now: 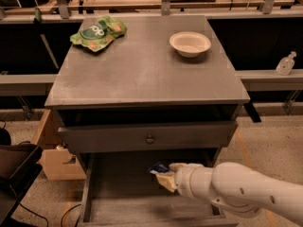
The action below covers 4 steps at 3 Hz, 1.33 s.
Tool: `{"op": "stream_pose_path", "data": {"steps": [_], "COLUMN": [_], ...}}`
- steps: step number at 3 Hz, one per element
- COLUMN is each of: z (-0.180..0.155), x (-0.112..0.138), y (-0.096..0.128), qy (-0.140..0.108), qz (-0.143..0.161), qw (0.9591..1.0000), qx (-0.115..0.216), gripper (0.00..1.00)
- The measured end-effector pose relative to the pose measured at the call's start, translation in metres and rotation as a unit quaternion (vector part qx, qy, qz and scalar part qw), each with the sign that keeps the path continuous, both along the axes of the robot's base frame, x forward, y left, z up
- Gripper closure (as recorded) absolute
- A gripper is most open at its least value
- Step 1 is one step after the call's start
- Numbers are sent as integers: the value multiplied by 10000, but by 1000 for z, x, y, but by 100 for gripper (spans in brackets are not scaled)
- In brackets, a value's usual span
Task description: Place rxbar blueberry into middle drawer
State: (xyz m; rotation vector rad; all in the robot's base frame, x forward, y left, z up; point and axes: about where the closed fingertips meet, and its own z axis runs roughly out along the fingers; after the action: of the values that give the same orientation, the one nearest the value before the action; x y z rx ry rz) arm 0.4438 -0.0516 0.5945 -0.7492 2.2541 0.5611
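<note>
The two-finger gripper (164,175) hangs just above the bare plank floor of the wide, shallow grey wooden middle drawer (118,197), clamped on the small flat navy-blue rxbar blueberry (159,167). This looks like the placing step. Next I'd expect it to lower the bar slightly and let go.
</note>
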Motion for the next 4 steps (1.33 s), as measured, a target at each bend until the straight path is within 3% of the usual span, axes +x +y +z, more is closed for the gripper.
{"op": "stream_pose_path", "data": {"steps": [1, 2, 3, 4], "z": [-46, -104, -166, -204], "x": [16, 10, 0, -5], "y": [31, 31, 13, -5], "qy": [-300, -293, -60, 240], "qz": [390, 606, 679, 770], "qw": [9988, 9976, 9970, 9965], "qx": [41, 168, 373, 236], "gripper": [100, 100, 100, 100]}}
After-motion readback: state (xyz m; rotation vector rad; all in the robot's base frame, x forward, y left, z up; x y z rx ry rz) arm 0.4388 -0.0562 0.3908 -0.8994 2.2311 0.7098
